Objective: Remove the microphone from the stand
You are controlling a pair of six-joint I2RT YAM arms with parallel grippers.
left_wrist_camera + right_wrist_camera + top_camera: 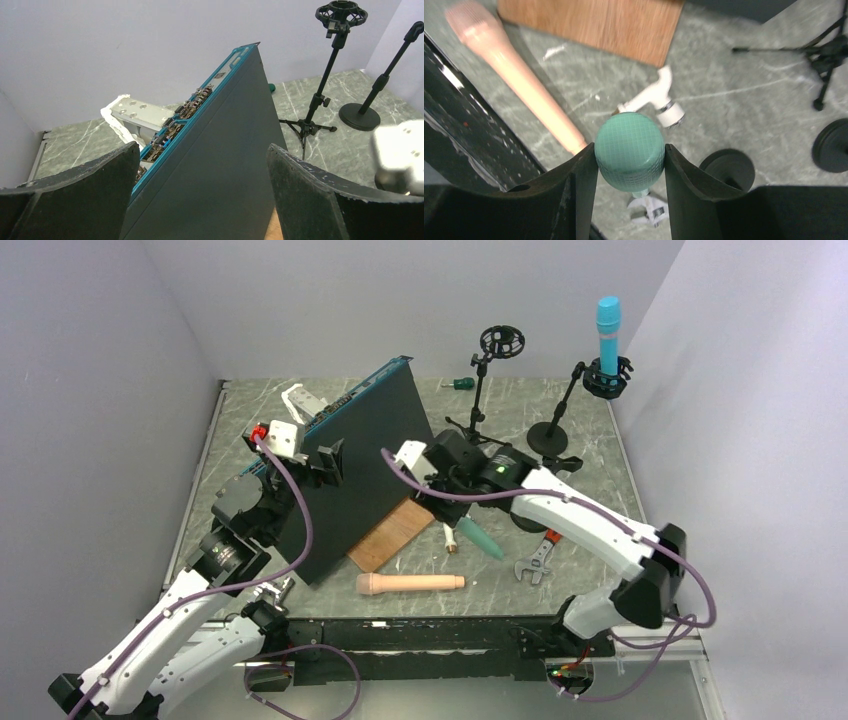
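Marble table (pixel 749 100); microphone (pixel 630 150) inside right pincer (pixel 630 162)

Green microphone (pixel 630 155) off empty tripod stand (pixel 316 102), head pinched.

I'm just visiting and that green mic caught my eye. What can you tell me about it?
The green mic is teal, with a rounded fine-mesh head and a smooth body tapering to a narrow tail, plastic by the look. The right gripper has its jaws shut on either side of the head. From above, the mic slants out toward the near right; whether its tail rests on the table cannot be told.
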